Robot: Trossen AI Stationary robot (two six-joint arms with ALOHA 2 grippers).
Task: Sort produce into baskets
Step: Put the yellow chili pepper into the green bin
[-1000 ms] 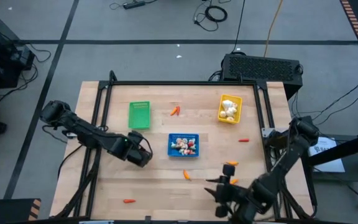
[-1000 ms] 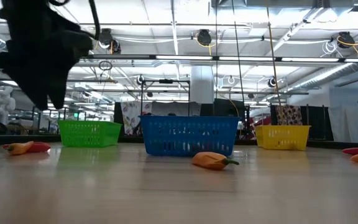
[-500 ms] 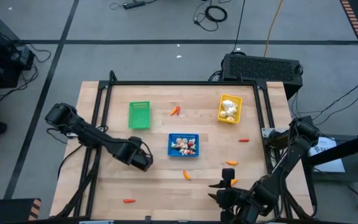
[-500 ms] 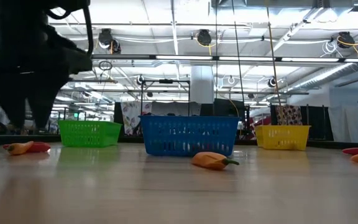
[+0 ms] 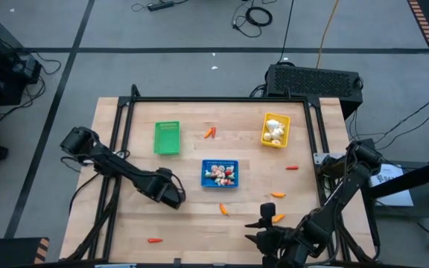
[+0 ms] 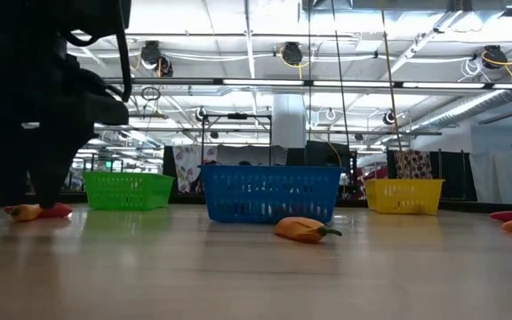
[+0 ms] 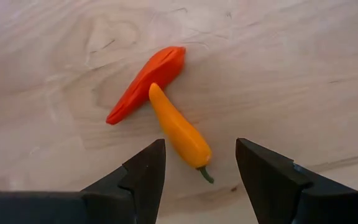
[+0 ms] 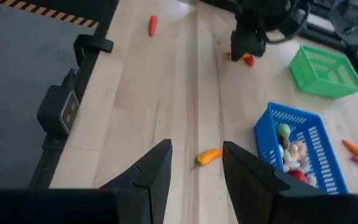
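**Produce: left gripper now poised over peppers**

Orange pepper (image 7: 180, 132) touching red pepper (image 7: 146, 84), at about 7 o'clock of the green basket (image 5: 167, 138). Left gripper (image 7: 197, 168) has come down over them (fingers apart, nothing held); pick looks imminent. Right gripper (image 8: 196, 165) waits w/ fingers apart at table's 5 o'clock.

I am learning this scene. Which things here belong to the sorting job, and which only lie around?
Job:
green basket
blue basket
yellow basket
orange pepper and red pepper under the open left hand
Around:
black box
floor cables
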